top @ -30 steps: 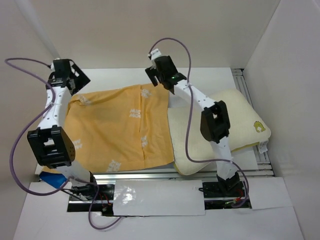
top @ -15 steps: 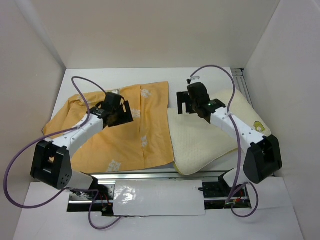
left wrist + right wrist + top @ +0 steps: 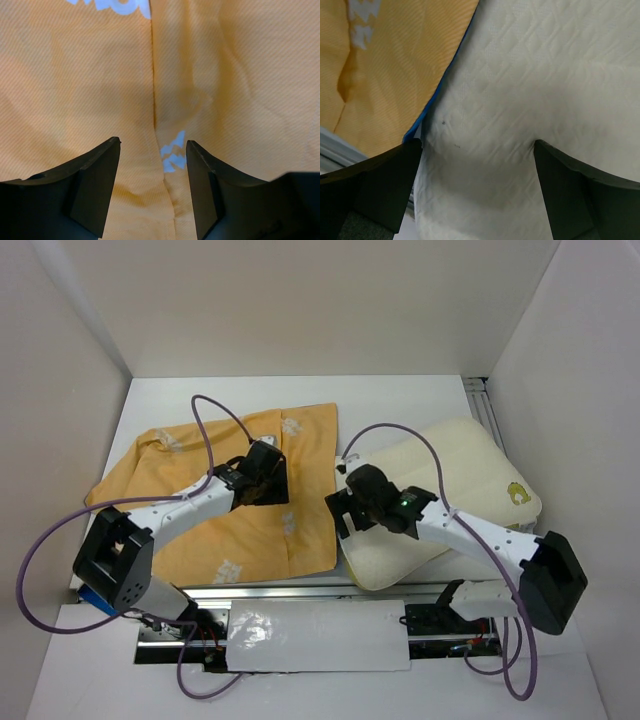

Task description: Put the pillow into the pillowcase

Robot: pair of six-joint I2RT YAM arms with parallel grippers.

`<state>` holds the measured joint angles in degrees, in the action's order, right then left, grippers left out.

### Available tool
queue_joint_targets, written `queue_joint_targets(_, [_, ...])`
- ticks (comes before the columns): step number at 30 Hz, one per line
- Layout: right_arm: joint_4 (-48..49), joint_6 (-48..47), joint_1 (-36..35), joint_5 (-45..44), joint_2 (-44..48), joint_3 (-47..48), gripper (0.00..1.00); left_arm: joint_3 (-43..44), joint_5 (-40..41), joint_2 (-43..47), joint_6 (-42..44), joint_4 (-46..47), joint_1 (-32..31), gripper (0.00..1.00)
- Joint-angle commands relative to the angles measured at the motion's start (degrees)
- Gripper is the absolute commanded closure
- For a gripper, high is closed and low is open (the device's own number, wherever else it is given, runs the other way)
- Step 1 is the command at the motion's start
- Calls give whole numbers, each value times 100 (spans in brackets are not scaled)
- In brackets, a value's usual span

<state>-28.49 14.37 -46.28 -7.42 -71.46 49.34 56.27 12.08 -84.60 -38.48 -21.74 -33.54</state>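
Observation:
The pillowcase (image 3: 205, 510) lies flat on the left half of the table, orange face up with white lettering; its blue underside shows as a thin edge (image 3: 427, 112). The cream quilted pillow (image 3: 455, 460) lies on the right, its left edge against the pillowcase, a yellow mark (image 3: 517, 493) near its right corner. My left gripper (image 3: 268, 472) is open, low over the pillowcase's seam (image 3: 154, 100). My right gripper (image 3: 348, 508) is open wide, low over the pillow's near left part (image 3: 520, 100), beside the pillowcase edge.
White walls box the table on three sides. A metal rail (image 3: 300, 592) runs along the near edge and another (image 3: 490, 405) along the right side. A purple cable (image 3: 215, 415) loops above the pillowcase. A small blue object (image 3: 95, 598) sits by the left arm's base.
Both arms have swung down from the table's back toward the middle. The left gripper moved right over the pillowcase seam; the right gripper moved nearer, onto the pillow's left part.

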Motion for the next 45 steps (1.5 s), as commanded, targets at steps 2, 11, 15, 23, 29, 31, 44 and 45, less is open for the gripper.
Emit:
queue_joint_targets(2, [-182,153,-214,-909,-411,128,0,121,295,-100,-230,-15,-3,33])
queue_joint_targets(11, [-447,663,-267,-1860,-747,260,5,287,488,-619,-336,-251,-65,39])
queue_joint_targets(15, [-333,716,-180,-1667,-431,146,13,455,778,-1005,-388,-428,-65,43])
queue_joint_targets(23, [-227,830,365,-1543,-289,-21,27,701,726,-1437,-573,-717,-118,65])
queue_joint_targets(29, [-297,1261,883,-1902,-289,-83,100,754,1051,-1016,-810,-982,-118,100])
queue_joint_targets(31, [-297,1261,945,-2096,-132,100,100,754,1103,-761,-810,-982,-118,100])
queue_joint_targets(44, [660,190,946,-1292,1012,1481,100,754,1025,-22,-696,-1140,-170,100])
queue_joint_targets(45, [730,102,946,-1045,1011,1482,100,754,1025,-22,-696,-1140,-170,100])
